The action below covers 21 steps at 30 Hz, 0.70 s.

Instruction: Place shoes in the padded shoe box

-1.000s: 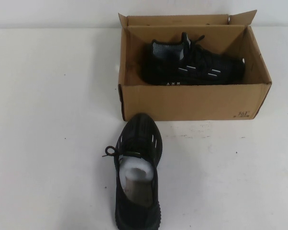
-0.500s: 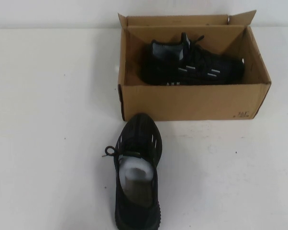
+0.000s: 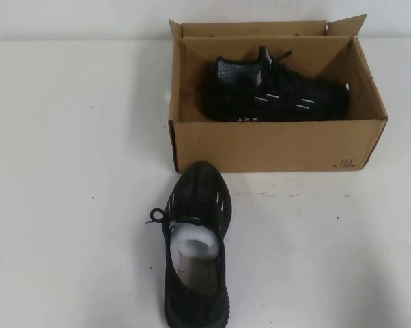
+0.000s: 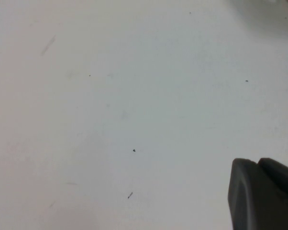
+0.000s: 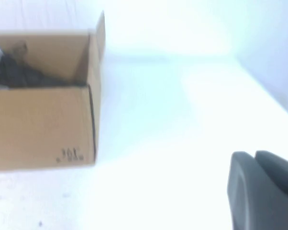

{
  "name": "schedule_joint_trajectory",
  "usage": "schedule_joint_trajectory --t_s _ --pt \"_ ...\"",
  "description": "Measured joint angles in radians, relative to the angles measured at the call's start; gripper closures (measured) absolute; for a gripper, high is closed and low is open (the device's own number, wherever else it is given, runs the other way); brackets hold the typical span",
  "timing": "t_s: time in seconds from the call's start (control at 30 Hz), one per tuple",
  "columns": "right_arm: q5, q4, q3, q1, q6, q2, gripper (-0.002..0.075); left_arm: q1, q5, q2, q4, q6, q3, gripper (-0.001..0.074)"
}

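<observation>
one shoe (image 3: pixel 277 94) in padded shoe box (image 3: pixel 274 145) | other shoe (image 3: pixel 195 246) on table (image 3: pixel 69 171), toe just beside box | left gripper (image 4: pixel 263 194), right gripper (image 5: pixel 263 189) over table, left still, right moving; finger state cannot be told

The padded shoe box (image 3: pixel 274 140) stands open at the tabletop's (image 3: pixel 69 171) far edge, one shoe (image 3: pixel 277 96) inside. The second shoe (image 3: pixel 195 249) blocks the near edge. Left hand (image 4: pixel 261 194) and right hand (image 5: pixel 261 189) hang over bare tabletop.

Brown corrugated cardboard shoe box (image 3: pixel 274 145): matt, raw paper finish; black knit cloth sneaker inside (image 3: pixel 277 96) and second black knit sneaker on the worktop (image 3: pixel 258 242), with crumpled white paper stuffing (image 3: pixel 190 240). White worktop (image 3: pixel 69 171): smooth, matt, lightly specked. Left end effector (image 4: pixel 263 194) and right end effector (image 5: pixel 263 189): dark matt plastic, at the view corners.
</observation>
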Motion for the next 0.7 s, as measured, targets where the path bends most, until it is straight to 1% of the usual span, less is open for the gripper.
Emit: schedule_joint_trajectory --t_s 0.13,0.33,0.5,0.7 --pt "-0.009 0.004 0.070 0.007 0.015 -0.096 0.0733 0.000 0.000 0.000 0.000 0.000 0.000 0.0739" --pt "0.082 0.000 0.070 0.055 0.015 -0.208 0.0733 0.000 0.000 0.000 0.000 0.000 0.000 0.0739" --pt "0.118 0.000 0.070 0.114 0.015 -0.203 0.0733 0.000 0.000 -0.002 0.000 0.000 0.000 0.0739" --pt "0.118 0.000 0.070 0.114 0.015 -0.203 0.0733 0.000 0.000 -0.002 0.000 0.000 0.000 0.0739"
